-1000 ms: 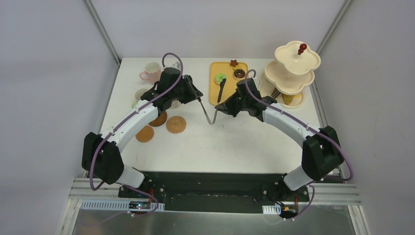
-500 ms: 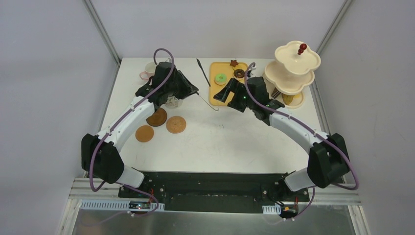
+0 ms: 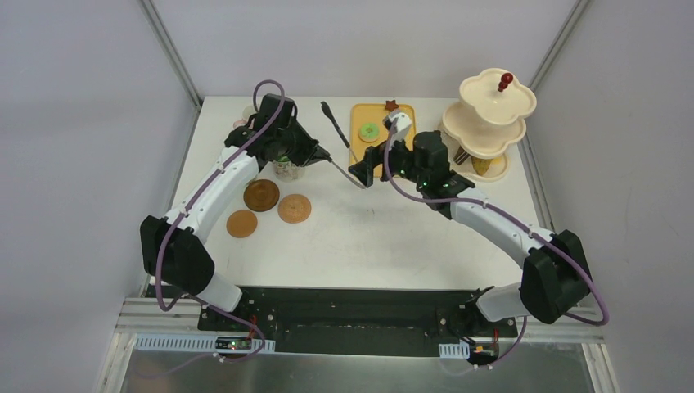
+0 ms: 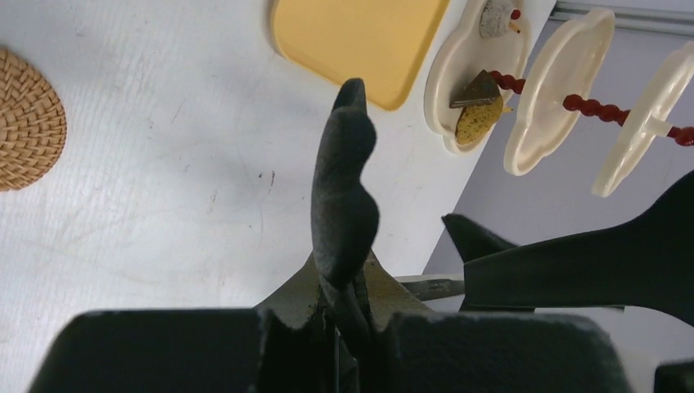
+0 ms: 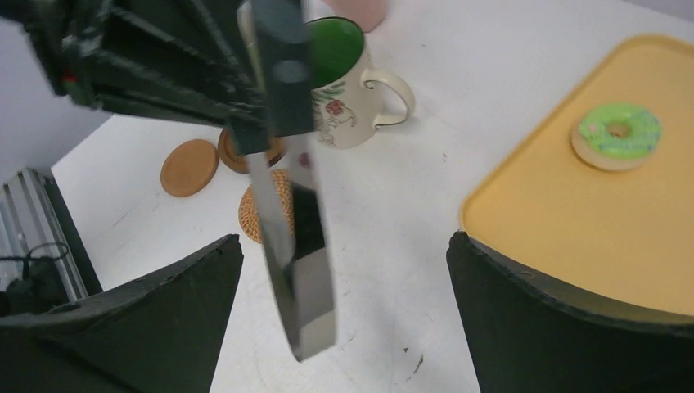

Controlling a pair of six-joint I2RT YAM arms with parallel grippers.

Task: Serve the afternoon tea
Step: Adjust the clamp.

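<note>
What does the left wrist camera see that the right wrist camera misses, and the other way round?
Only the left wrist view shows the three-tier stand, with pastries on its lowest tier. Only the right wrist view shows the green-lined mug, the green doughnut and a smooth coaster. Both show the yellow tray, the black tongs and a woven coaster.

Left arm point(image 3: 219, 187) and right arm point(image 3: 491, 219): curved white link shells are noted between black joint housings, the bulkiest seen at 8 and 4 o'clock in the top view. A purple cable point(image 3: 270, 82) is run along each arm. Small dark dots are seen on the white shells. Right gripper point(image 5: 345, 241): matte black, grainy, wedge-shaped fingers point(image 5: 155, 327).
</note>
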